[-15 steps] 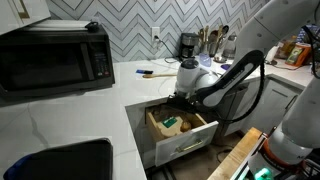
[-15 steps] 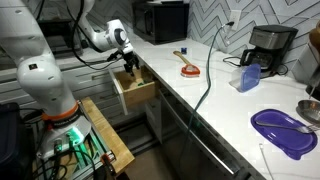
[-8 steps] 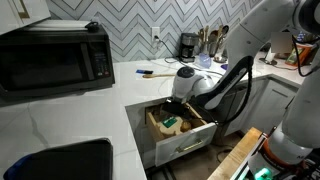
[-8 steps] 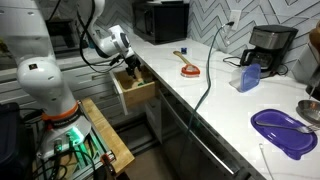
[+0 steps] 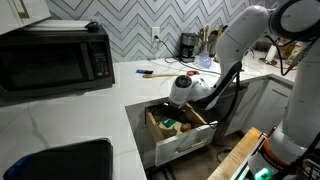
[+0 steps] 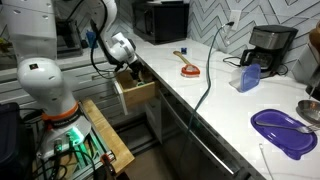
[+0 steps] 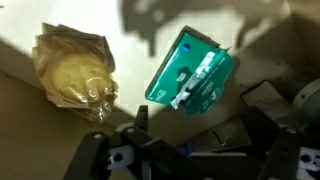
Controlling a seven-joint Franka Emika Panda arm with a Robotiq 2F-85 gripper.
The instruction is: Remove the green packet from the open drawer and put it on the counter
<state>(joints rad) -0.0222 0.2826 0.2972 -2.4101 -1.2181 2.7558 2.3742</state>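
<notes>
Gripper point(image 7: 200, 128) is down inside the drawer point(image 5: 186, 140). In the wrist view its jaws look spread, dark fingers low on either side, nothing pinched between them. The picture is dim there, but I read it as not gripping. In both exterior views the gripper point(image 5: 180, 104) hangs over the drawer's wooden inside, arm bent down from above the counter point(image 5: 60, 115).

The green packet point(image 7: 190, 70) lies just ahead of the jaws in the wrist view, tilted with one corner low. Whether a finger touches it, I cannot tell. In an exterior view the green packet point(image 5: 170, 122) shows as a small green patch in the drawer, below the gripper. A crumpled yellowish bag point(image 7: 75, 70) sits beside it, apart from it.

Progress, as I judge it: the drawer is open and the gripper is lined up over the packet, so the approach is about done. Not done yet: closing on the packet, lifting it clear of the drawer walls, carrying it over and setting it on the counter point(image 6: 235, 105). Early stage, most of the task left. The counter near the red-and-white brush point(image 6: 186, 68) has room.
</notes>
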